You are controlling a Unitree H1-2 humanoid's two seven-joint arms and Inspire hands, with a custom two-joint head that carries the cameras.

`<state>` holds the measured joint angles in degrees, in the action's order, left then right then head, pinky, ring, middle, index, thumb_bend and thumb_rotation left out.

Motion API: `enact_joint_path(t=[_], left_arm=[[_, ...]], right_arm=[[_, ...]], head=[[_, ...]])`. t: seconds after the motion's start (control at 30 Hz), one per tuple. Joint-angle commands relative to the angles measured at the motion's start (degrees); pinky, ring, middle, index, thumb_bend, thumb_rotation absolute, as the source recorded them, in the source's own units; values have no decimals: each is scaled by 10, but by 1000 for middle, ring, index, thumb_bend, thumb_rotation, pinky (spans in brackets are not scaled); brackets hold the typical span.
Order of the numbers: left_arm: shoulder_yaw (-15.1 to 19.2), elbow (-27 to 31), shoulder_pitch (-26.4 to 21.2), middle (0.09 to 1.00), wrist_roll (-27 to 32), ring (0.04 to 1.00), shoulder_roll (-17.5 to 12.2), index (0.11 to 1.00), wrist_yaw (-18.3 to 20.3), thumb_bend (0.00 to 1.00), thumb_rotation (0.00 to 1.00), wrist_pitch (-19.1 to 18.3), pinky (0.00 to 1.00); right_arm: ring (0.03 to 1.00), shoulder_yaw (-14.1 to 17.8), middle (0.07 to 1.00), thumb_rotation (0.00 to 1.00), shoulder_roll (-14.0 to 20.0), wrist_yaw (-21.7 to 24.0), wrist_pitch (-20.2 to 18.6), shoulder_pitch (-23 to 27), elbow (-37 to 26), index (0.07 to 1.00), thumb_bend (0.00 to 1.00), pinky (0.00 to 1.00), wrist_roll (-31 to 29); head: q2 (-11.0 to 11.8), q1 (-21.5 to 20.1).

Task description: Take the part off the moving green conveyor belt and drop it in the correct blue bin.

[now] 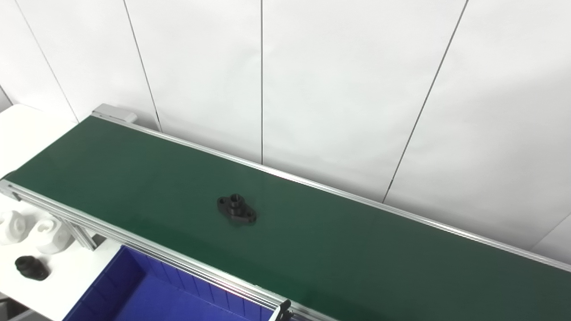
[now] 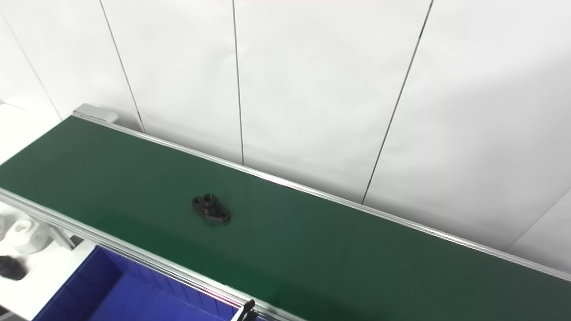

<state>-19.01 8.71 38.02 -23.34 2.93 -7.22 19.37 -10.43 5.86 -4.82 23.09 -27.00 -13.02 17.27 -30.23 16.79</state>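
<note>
A small black flanged part (image 1: 237, 209) with a raised round hub lies flat on the green conveyor belt (image 1: 357, 249), a little left of the belt's middle; the right eye view shows the same part (image 2: 211, 209). Below the belt's near rail, at the bottom left, sits a blue bin (image 1: 134, 290) with ribbed walls, its inside bare where I can see it. Only a fingertip of one hand is in view in each picture.
On the white table at the far left stand two white parts (image 1: 49, 232) and another black part (image 1: 31, 267). Aluminium rails (image 1: 134, 243) edge the belt on both sides. A white panelled wall rises right behind the far rail.
</note>
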Motion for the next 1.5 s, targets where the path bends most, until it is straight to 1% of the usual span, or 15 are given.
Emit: enact_joint_path(t=[0.0,0.03,0.1,0.17,0.2,0.23,0.43,0.6,0.67,0.77,0.9,1.07,1.13,1.3,1.47], left_arm=[[-41,12,-3,956,-6,915,37,1000,2,638,1000,5,926],[-41,13,-3,955,-6,909,37,1000,2,646,1000,6,885],[-42,15,-3,955,-7,906,36,1000,3,648,1000,6,869],[-43,20,0,960,-5,906,35,1000,6,645,1000,2,842],[-44,22,1,964,-3,912,34,1000,8,651,1000,0,838],[-45,24,2,966,-4,914,34,1000,7,652,1000,0,837],[-49,34,10,957,-6,907,32,1000,4,634,1000,1,790],[-53,46,20,963,-5,930,29,1000,6,629,1000,-3,809],[-55,49,22,961,-5,930,28,1000,6,626,1000,-2,809],[-60,52,24,963,-12,937,27,1000,3,633,1000,-5,812],[-66,55,25,967,-19,949,31,1000,0,619,1000,-10,826],[-75,58,27,980,-21,971,34,1000,2,630,1000,-11,882],[-78,59,26,979,-21,975,34,1000,2,600,1000,-9,899],[-82,63,26,976,-24,963,37,1000,2,616,1000,-16,852],[-84,68,26,970,-23,950,39,1000,-2,604,1000,-17,830]], right_arm=[[1000,3,1000,559,-15,5,-28,23,-30,1000,847,1000,19],[1000,4,1000,513,-20,8,-42,35,-33,1000,850,1000,25],[1000,4,1000,498,-29,13,-69,63,-35,1000,851,1000,47],[1000,1,1000,526,-36,21,-104,95,-37,1000,856,1000,74],[1000,-1,1000,538,-39,27,-120,108,-39,1000,856,919,85],[1000,-3,1000,542,-44,31,-135,125,-38,1000,856,890,92],[951,-22,1000,559,-61,50,-199,196,-30,1000,885,890,137],[909,-47,975,544,-75,69,-257,248,-21,985,937,764,187],[888,-60,957,545,-87,58,-267,271,1,967,948,720,216],[869,-75,940,532,-103,38,-272,299,36,955,954,698,243],[845,-100,924,545,-111,31,-294,340,69,947,944,686,302],[814,-115,894,531,-121,24,-300,398,120,925,953,674,319],[808,-124,890,532,-120,26,-306,421,139,927,958,668,333],[787,-154,886,535,-120,45,-337,470,184,924,955,634,372],[716,-177,863,510,-128,47,-353,502,227,904,971,569,380]], head=[[-1,0],[-3,0],[-5,-1],[-7,-3],[-8,-4],[-10,-4],[-14,-6],[-21,-12],[-23,-16],[-26,-18],[-27,-24],[-33,-27],[-34,-26],[-36,-23],[-44,-22]])
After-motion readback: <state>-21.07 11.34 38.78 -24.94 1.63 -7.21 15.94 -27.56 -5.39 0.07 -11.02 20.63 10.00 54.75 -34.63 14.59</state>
